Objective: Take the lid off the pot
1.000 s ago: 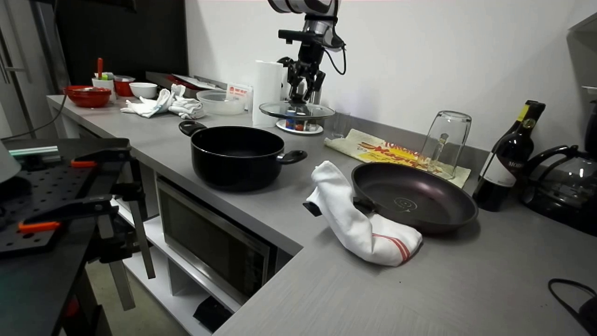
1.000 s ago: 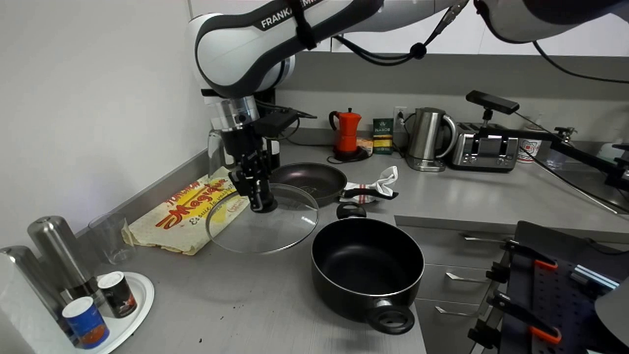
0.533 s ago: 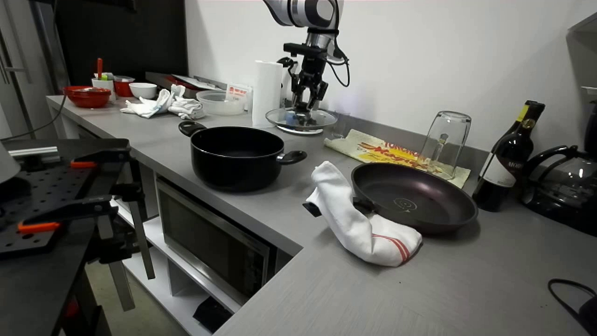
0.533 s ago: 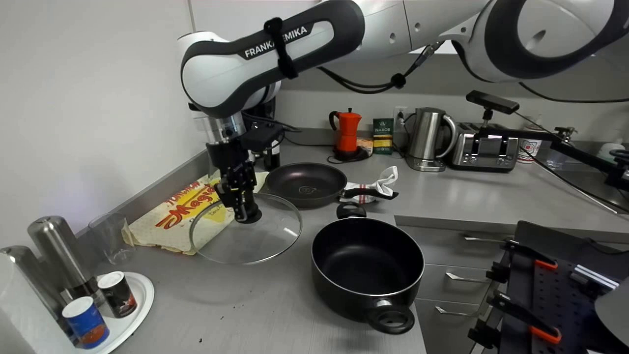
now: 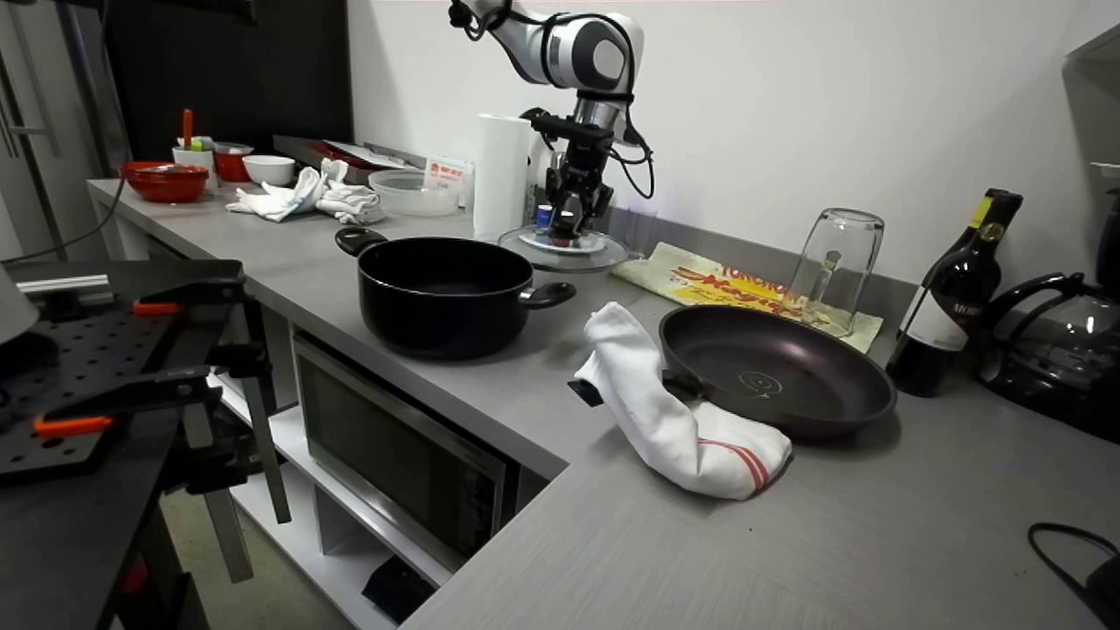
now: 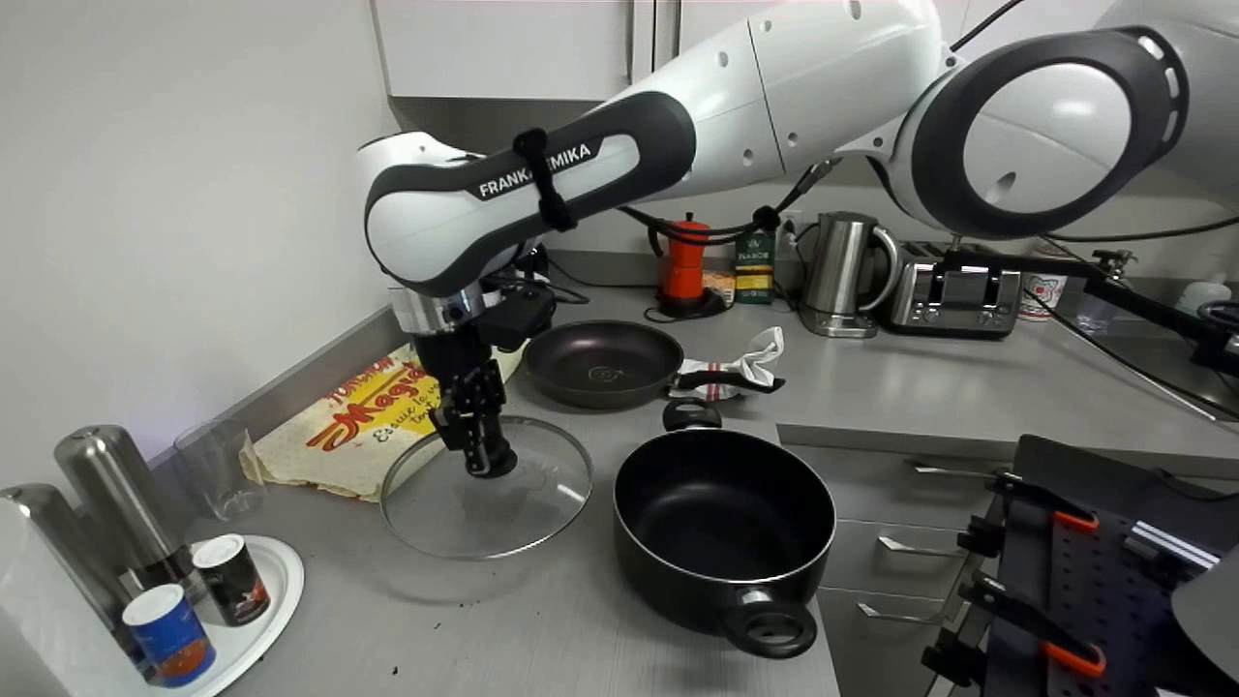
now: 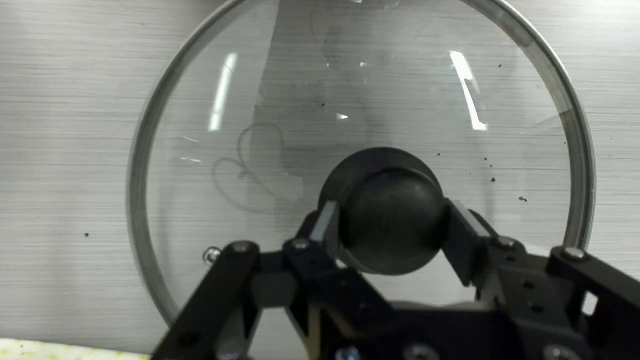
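The gripper [image 7: 393,229] pinches the round black knob [image 7: 387,200] of the lid [image 6: 494,508], squeezing it from both sides. The lid is round clear glass with a shiny rim, and it looks about level. It is off the pot [image 6: 724,532]. In an exterior view it is low over the desk [image 6: 542,629], to the left of the pot and close to it, but the two do not touch. I cannot tell if its rim touches the desk.

The pot is wide and black, with two short handles [image 6: 691,407], one on the far side and one on the near side. It stands on the desk, and you can look right down inside it.

A dark frying pan [image 6: 602,363] is farther back than the lid and the pot. A white cloth [image 6: 760,358] with red stripes lies against its handle. A pale yellow towel [image 6: 339,436] with red words lies on the left, and a clear glass [image 6: 221,469] is just beside it. At the near left, a white plate [image 6: 261,634] holds a blue can [image 6: 169,639] and a dark can [image 6: 235,586]. Far back are a red coffee maker [image 6: 683,273], a silver kettle [image 6: 834,276] and a toaster [image 6: 953,318].
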Tool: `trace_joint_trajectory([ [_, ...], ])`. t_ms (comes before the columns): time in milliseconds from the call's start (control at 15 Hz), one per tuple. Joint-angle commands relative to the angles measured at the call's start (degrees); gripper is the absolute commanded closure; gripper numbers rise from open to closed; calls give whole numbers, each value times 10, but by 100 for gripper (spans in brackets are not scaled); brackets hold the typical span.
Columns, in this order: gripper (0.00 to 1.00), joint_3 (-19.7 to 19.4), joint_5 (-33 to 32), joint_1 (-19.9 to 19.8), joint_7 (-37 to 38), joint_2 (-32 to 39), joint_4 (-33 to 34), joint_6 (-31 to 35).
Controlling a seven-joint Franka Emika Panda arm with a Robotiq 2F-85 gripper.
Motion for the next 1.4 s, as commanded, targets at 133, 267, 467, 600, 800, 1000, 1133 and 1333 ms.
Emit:
trace_joint_trajectory([
  [133,74,-7,8,11,-17,64,81,-37],
  [267,74,-8,9,12,-17,78,94,-44],
  [467,74,-8,10,15,-17,97,115,-53],
  [600,74,-8,11,18,-17,107,130,-60],
  [800,74,-8,14,22,-16,121,153,-68],
  [1000,74,3,6,17,-12,117,139,-56],
  [1133,74,4,6,16,-12,119,139,-55],
  [1333,74,4,7,14,-12,121,138,-54],
])
